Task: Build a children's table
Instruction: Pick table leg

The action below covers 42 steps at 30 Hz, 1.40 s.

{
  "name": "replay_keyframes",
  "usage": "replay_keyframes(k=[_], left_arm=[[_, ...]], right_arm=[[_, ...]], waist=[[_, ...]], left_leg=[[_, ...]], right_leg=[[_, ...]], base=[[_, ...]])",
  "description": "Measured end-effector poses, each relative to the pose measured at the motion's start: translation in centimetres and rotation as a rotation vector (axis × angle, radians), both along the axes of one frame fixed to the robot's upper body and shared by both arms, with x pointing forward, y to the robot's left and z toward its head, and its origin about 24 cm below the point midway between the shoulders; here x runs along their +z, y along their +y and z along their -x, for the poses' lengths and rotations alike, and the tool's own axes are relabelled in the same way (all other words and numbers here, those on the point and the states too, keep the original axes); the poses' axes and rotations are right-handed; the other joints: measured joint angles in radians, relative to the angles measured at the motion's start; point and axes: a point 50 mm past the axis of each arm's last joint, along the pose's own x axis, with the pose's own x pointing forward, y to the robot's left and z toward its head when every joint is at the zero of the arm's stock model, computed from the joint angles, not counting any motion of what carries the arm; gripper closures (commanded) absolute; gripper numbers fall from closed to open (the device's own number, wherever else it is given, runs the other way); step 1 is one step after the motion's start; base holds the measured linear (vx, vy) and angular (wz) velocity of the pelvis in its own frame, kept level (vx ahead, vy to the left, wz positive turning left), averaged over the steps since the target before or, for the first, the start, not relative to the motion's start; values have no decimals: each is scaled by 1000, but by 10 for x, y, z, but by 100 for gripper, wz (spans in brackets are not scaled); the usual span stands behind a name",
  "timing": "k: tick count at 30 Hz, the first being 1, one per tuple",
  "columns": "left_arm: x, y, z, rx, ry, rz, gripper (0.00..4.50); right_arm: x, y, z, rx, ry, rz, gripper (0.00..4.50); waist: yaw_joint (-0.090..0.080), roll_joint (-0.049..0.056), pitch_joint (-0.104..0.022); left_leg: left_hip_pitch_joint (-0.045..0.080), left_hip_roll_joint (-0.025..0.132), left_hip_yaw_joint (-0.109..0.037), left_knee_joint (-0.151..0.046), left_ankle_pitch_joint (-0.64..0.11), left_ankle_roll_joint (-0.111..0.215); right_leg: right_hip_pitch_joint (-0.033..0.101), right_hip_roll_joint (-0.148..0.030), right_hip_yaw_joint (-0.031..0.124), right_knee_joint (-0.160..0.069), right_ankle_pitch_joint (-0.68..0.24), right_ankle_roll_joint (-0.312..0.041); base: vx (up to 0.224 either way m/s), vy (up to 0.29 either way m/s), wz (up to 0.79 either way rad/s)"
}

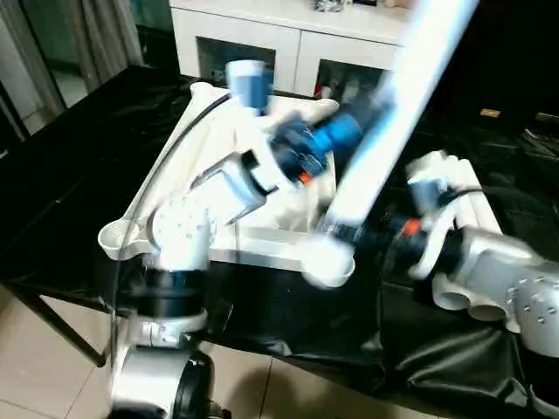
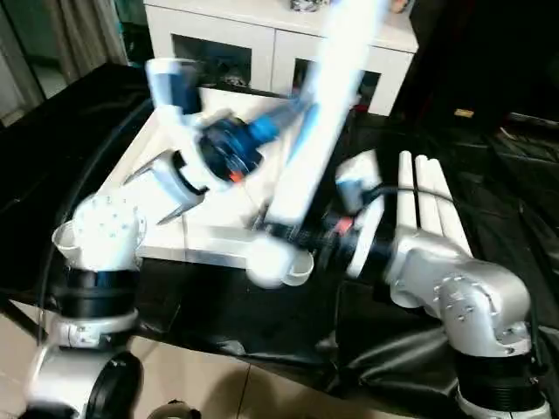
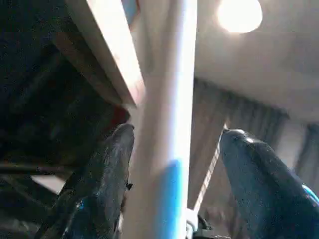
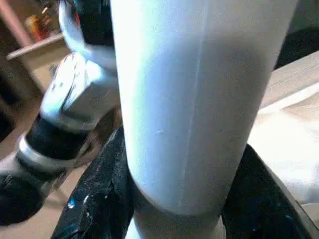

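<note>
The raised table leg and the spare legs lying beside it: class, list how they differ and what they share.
The raised leg stands tilted, its lower end at a corner of the tabletop; the spare legs lie flat, side by side, on the black sheet. The right gripper clamps the raised leg; no gripper holds the spare legs. Both are long, round, whitish tubes.

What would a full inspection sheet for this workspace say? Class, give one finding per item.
Surface: black-sheeted work table, sheet creased.
Job's things: table top lying flat; one leg standing tilted at its near corner socket; spare legs lying beside it.
Clutter: nothing seen.
Grippers: right gripper clamped on the leg low down; left gripper straddling the leg, one finger apart from it.
Cables: black cable along the left arm.
Surroundings: white cabinet, curtains, tiled floor.
</note>
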Motion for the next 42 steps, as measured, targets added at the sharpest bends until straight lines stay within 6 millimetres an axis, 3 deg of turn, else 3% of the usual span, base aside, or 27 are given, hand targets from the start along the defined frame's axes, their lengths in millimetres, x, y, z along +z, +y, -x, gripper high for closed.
replay_keyframes(k=[4, 6, 8, 11, 12, 18, 20, 23, 30, 33, 42], left_arm=[[-8, 14, -10, 103, 111, 116, 136], [-10, 23, -16, 203, 98, 44, 136], [-20, 31, -27, 378, -10, -291, 136], [-37, 37, -32, 476, -168, -634, 136], [-46, 38, -32, 470, -256, -795, 136], [-106, 63, -26, 213, -487, -1320, 136], [-119, 66, -24, 162, -489, -1372, 136], [-129, 64, -25, 109, -480, -1364, 172], [-136, 64, -30, 33, -482, -1351, 216], [-145, 64, -31, -15, -500, -1387, 255], [-152, 68, -34, -117, -508, -1438, 334]], right_arm=[[-2, -7, -9, -158, -23, -28, 262], [-7, -11, -13, -256, -38, 4, 262], [-15, -18, -22, -391, -55, 86, 262], [-27, -26, -29, -506, -41, 164, 262], [-31, -28, -31, -548, -25, 178, 262], [-56, -33, -31, -646, 10, 305, 262], [-62, -31, -30, -645, 27, 316, 262], [-62, -28, -31, -659, 7, 307, 262], [-66, -28, -30, -663, 8, 320, 262], [-71, -29, -27, -662, 20, 326, 262], [-73, -28, -23, -646, 20, 327, 262]], waist=[[1, 1, 0], [-1, 1, -1], [-3, 4, -2], [-4, 7, -4], [-6, 7, -4], [-16, 8, -5], [-18, 8, -4], [-20, 8, -4], [-25, 10, -4], [-25, 11, -4], [-24, 26, -4]], left_leg=[[-1, 1, 0, 0, 0, 0], [0, 1, 0, 0, 0, 0], [0, 1, -1, 0, 0, 0], [-1, 0, -1, -1, 0, -1], [-1, 0, -1, -1, 1, -1], [-2, 0, 1, -4, 1, -2], [-2, 0, 1, -4, 2, -3], [-2, 0, 1, -5, 1, -3], [-1, 0, 1, -5, 1, -3], [0, 0, 1, -5, 1, -3], [0, 0, 1, -6, 1, -3]], right_leg=[[0, 0, -1, 0, -1, 4], [0, 0, -1, -1, -1, 6], [0, 1, -1, -2, 1, 10], [0, 1, 1, -3, 1, 13], [0, 1, 1, -3, 1, 14], [-3, 1, 2, -3, -1, 15], [-3, 0, 2, -2, 1, 10], [-3, 0, 2, -2, 1, 9], [-3, 0, 1, -2, 2, 9], [-3, 0, 1, -2, 1, 9], [-3, 0, 1, -3, 4, 5]], base=[[0, 0, 0], [0, 0, 0], [0, 0, 0], [0, 0, 0], [0, 0, 0], [0, 0, 0], [0, 0, 0], [0, 0, 0], [0, 0, 0], [0, 0, 0], [0, 0, 0]])
